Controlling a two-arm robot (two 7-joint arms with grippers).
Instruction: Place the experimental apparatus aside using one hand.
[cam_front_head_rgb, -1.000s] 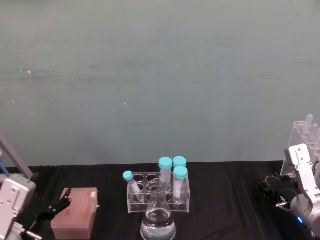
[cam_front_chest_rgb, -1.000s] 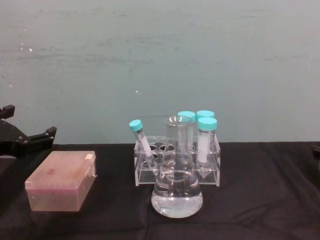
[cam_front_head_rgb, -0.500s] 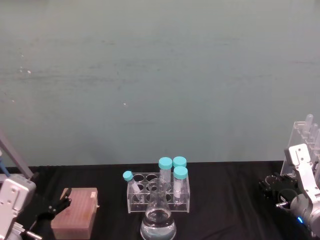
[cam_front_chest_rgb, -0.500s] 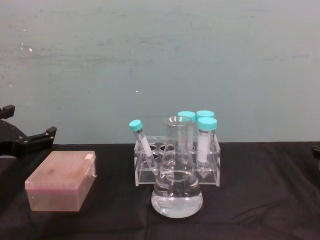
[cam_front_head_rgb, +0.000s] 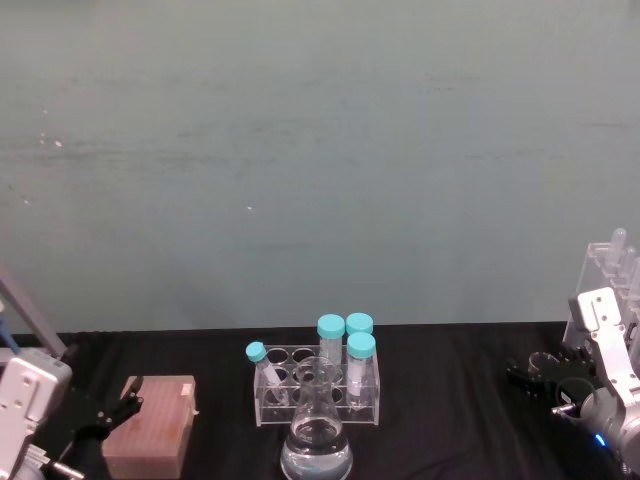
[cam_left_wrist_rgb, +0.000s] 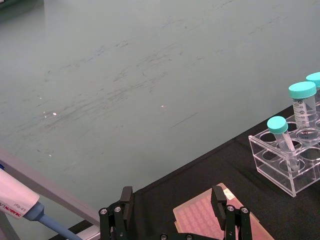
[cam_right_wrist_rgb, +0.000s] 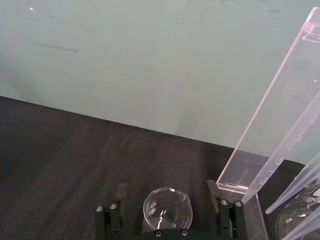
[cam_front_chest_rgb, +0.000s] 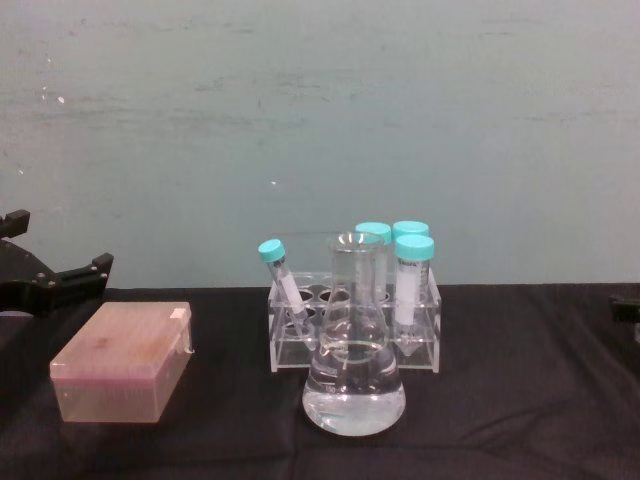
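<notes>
One slight change: the right gripper, at the right edge, has edged left, fingers apart around the beaker, so seemingly nothing is gripped; flask waits lower centre; left gripper idles lower left, fingers apart.

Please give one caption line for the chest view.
Conical flask of clear liquid before a rack of teal-capped tubes, pink box to its left.

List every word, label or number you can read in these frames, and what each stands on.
Nothing can be quoted with confidence.
Pipette handle: red lettering, too blurred to read.
Capped tube: dark printed marks, too small to read.
Clear glassware: print cut off at the picture's edge, unreadable.
</notes>
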